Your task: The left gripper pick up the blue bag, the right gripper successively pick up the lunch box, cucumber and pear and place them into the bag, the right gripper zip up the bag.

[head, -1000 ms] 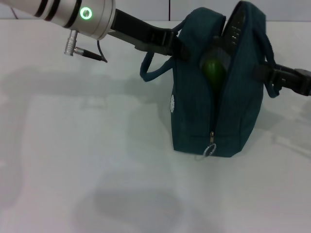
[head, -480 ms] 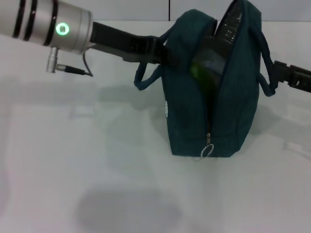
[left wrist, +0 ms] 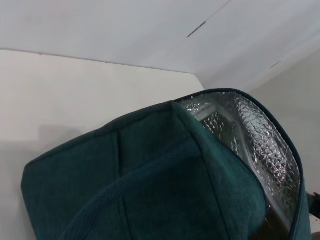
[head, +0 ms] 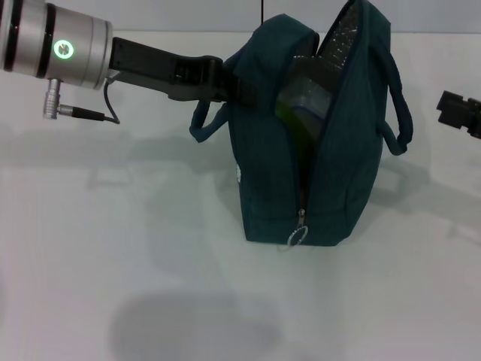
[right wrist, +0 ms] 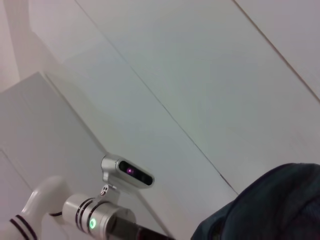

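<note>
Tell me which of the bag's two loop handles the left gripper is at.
The handle on the robot's left side of the blue bag: the left gripper meets it there. The other handle hangs free.

Dark teal blue bag (head: pixel 331 150) with quilted silver lining, on a white table (head: pixel 113 248).

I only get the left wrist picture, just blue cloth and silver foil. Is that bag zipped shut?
Observer: No. In the head view the blue bag gapes at the top, and its zipper ring hangs low, near the base.
Operator: Anything inside?
Observer: The clear lunch box shows in the opening, with something green at its edge.
Operator: Where is the other arm?
Observer: The right gripper is off to the right, apart from the bag. Only the left gripper is at it, by a handle.
</note>
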You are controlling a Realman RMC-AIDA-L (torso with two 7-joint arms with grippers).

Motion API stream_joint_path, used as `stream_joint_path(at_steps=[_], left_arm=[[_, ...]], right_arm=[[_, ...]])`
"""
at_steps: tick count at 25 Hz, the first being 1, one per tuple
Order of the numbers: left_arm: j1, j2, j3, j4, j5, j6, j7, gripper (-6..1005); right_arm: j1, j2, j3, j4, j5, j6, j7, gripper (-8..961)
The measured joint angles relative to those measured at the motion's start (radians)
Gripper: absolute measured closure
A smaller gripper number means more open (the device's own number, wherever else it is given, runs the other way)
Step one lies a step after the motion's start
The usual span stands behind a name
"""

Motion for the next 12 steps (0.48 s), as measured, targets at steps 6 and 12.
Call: stream_joint_path(at_steps=[6,12], left_arm=[[0.008,0.009,-0.001,-0.005,0.000,0.013,-0.002,950],[0.016,0.011,-0.002,-0.004,0.000,0.012,0.009,950]], right_arm=[[-0.001,-0.021,-0.009,0.007,-0.011,-0.117,-0.001,99],[0.003,-0.051,-0.010,0.002,-0.072,-0.256,0.003,98]])
